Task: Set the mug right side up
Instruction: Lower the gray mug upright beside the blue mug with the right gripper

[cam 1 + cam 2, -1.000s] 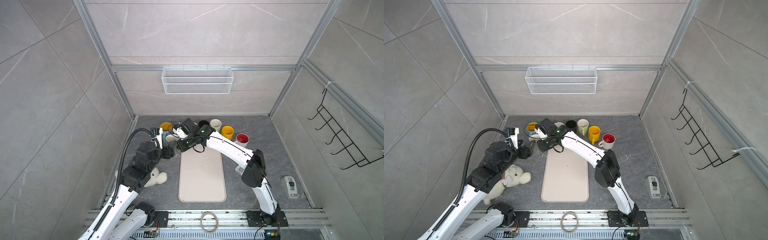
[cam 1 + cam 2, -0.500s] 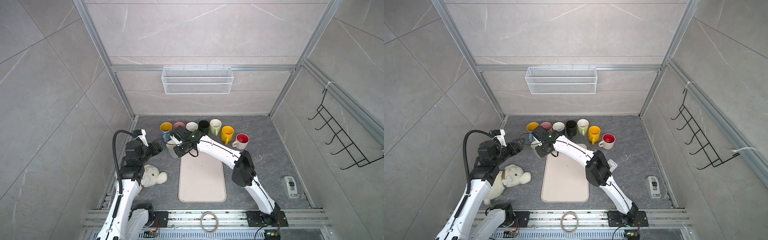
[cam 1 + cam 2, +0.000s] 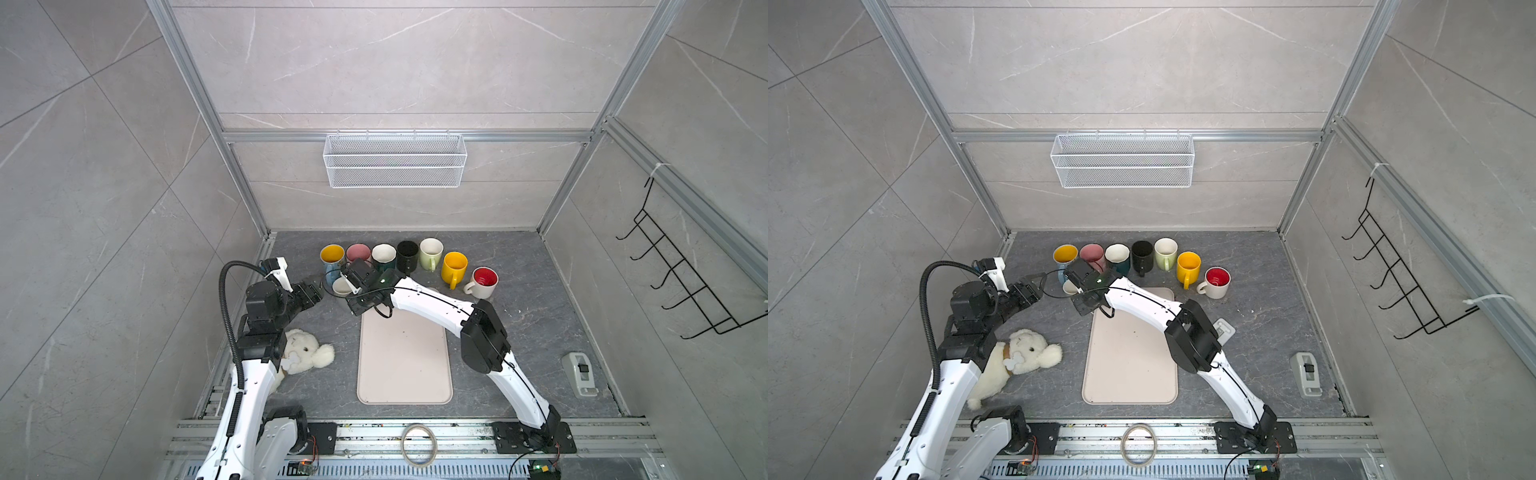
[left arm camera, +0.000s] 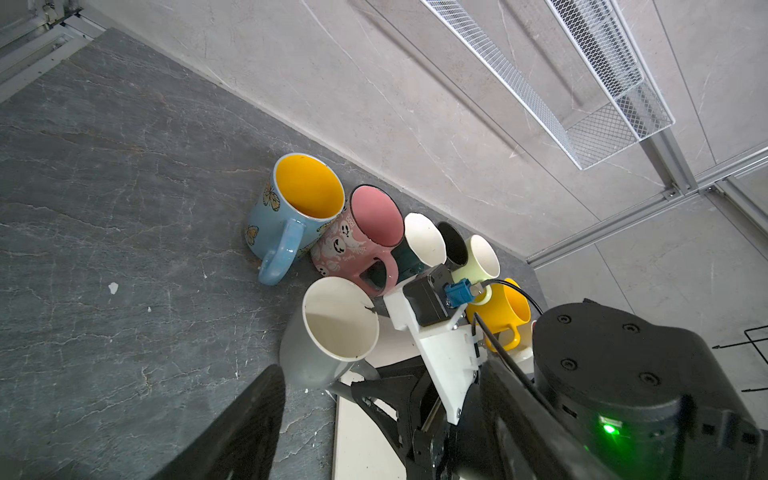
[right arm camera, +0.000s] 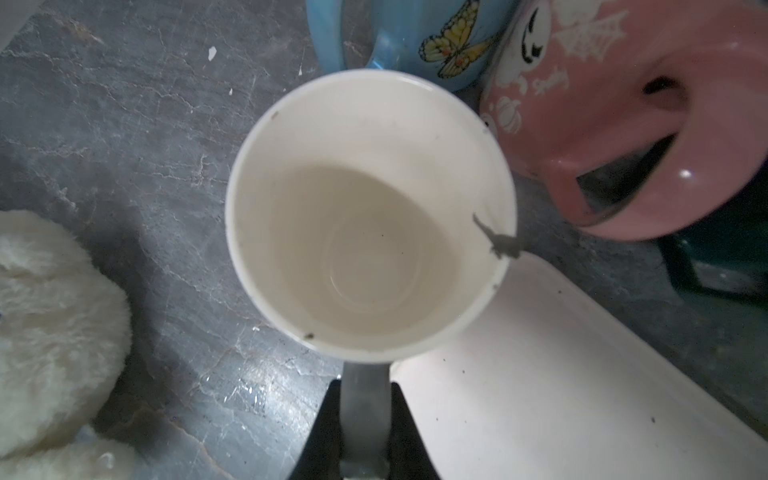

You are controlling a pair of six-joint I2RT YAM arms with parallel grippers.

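We have the grey, white-lined ceramic mug mouth-up, right gripper pinching its handle, left gripper wide, empty; release remains.

Both top views look down from high in front over the whole table, while only the right wrist view gives a close look at the mug.

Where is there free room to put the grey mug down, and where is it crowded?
The tray is bare, and so is the table behind the tape dispenser. A narrower strip lies between tray and plush toy. Crowded: the back row, where the grey mug is close to the blue mug.
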